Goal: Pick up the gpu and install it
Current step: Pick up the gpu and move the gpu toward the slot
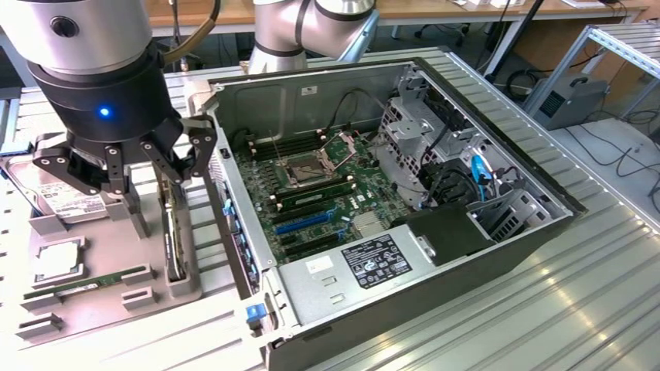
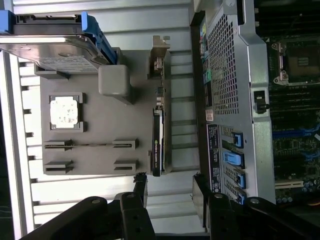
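Note:
The gpu (image 2: 157, 140) is a thin dark card standing on edge in a slot of the grey parts tray (image 2: 115, 120), its silvery bracket (image 2: 159, 55) at one end. In the exterior view the gpu (image 1: 175, 243) stands at the tray's edge nearest the computer case (image 1: 515, 232). My gripper (image 1: 124, 166) hangs above the tray, open, with nothing between its fingers. In the wrist view the gripper (image 2: 170, 192) has its two dark fingertips (image 2: 141, 186) spread wide, just short of the card's near end and roughly in line with it.
The tray also holds a hard drive (image 1: 62, 205), a CPU (image 1: 57, 263) and a green RAM stick (image 1: 88, 284). The open case lies on its side with the motherboard (image 1: 320, 193) and blue slots (image 1: 304, 220) exposed. Its perforated wall (image 2: 235, 100) runs close beside the gpu.

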{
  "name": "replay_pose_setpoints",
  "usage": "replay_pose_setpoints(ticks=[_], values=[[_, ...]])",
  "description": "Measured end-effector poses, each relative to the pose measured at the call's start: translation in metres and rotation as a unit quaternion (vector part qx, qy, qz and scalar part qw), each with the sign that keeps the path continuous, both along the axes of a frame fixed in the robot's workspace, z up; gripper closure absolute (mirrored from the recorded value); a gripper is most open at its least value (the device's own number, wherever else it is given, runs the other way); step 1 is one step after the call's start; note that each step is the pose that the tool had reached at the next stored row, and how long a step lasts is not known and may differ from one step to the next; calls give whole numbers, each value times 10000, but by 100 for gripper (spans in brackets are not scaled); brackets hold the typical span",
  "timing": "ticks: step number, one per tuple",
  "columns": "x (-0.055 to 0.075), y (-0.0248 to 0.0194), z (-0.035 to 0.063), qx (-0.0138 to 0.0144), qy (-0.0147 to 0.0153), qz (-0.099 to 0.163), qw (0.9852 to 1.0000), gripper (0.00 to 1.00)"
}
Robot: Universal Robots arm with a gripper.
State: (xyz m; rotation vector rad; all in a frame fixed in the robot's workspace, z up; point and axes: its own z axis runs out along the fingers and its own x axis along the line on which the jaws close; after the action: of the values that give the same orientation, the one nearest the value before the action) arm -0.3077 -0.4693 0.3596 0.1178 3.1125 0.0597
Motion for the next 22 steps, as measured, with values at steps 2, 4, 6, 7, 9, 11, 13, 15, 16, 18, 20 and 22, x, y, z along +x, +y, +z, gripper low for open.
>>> replay_pose_setpoints(ticks=[2,4,6,7,9,11,13,15,16,18,20,22], values=[[0,0,-5,0,0,0,10000,50],[0,0,-9,0,0,0,10000,50],[0,0,-13,0,0,0,10000,50],[0,0,-15,0,0,0,10000,50],[0,0,-20,0,0,0,10000,50],[0,0,-25,0,0,0,10000,50],[0,0,-28,0,0,0,10000,50],[0,0,-33,0,0,0,10000,50],[0,0,-34,0,0,0,10000,50],[0,0,-37,-1,1,0,10000,50],[0,0,-41,-1,0,0,10000,50],[0,0,-45,0,0,0,10000,50]])
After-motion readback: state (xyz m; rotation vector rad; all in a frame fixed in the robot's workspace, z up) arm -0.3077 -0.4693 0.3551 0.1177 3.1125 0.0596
